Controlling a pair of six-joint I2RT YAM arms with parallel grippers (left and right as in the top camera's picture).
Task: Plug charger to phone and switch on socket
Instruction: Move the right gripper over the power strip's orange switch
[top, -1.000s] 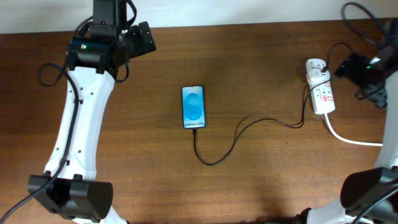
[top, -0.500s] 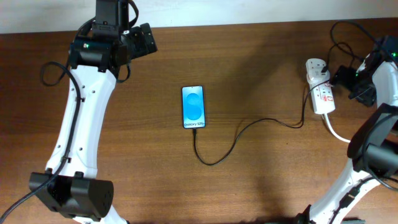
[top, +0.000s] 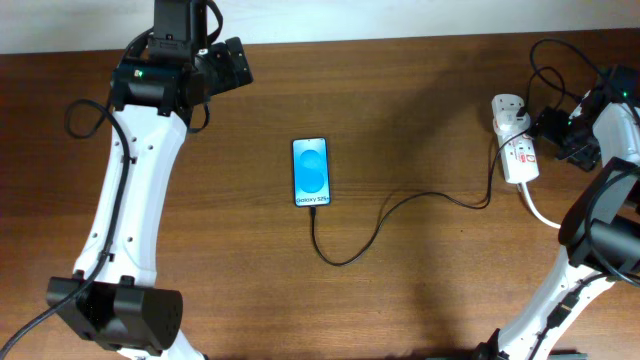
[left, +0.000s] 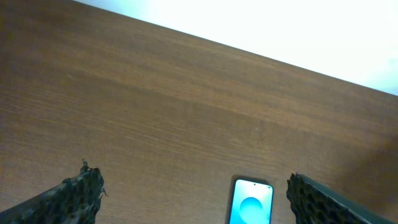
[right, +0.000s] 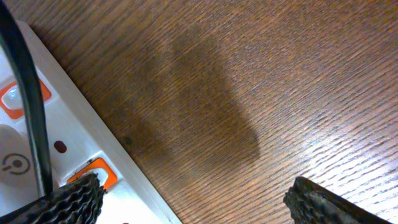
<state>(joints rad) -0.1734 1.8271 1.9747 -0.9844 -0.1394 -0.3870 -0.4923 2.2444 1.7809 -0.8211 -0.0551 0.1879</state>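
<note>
Taking the overhead view as a clock face, I am seeing the left gripper (top: 226, 62) hanging over the table (top: 420, 90) out at 10 o'clock. It is released, and in its wrist camera the two fingers (left: 78, 199) are standing wide apart with only bare wood and the top of the phone (left: 252, 203) between them.

The phone (top: 311, 172) is lying flat near the centre of the table with its blue screen facing up and its long side running 12 to 6. It is well apart from both grippers.

The charger (top: 440, 197) is meeting the phone's 6 o'clock edge, looping down toward 5 o'clock, then trailing across to 3 o'clock and climbing to the socket (top: 515, 145). I cannot tell whether its tip is fully seated in the phone.

The socket is lying at 3 o'clock near the table edge, and its white cord (top: 560, 221) is curving away toward 4 o'clock.

The right gripper (top: 553, 128) is sitting just beside the socket's 3 o'clock side. It is released too, with the fingers spread wide in its wrist camera. One finger (right: 65, 204) is hovering over the socket's (right: 43, 158) edge right by an orange switch (right: 94, 172). I cannot tell whether it is touching.
</note>
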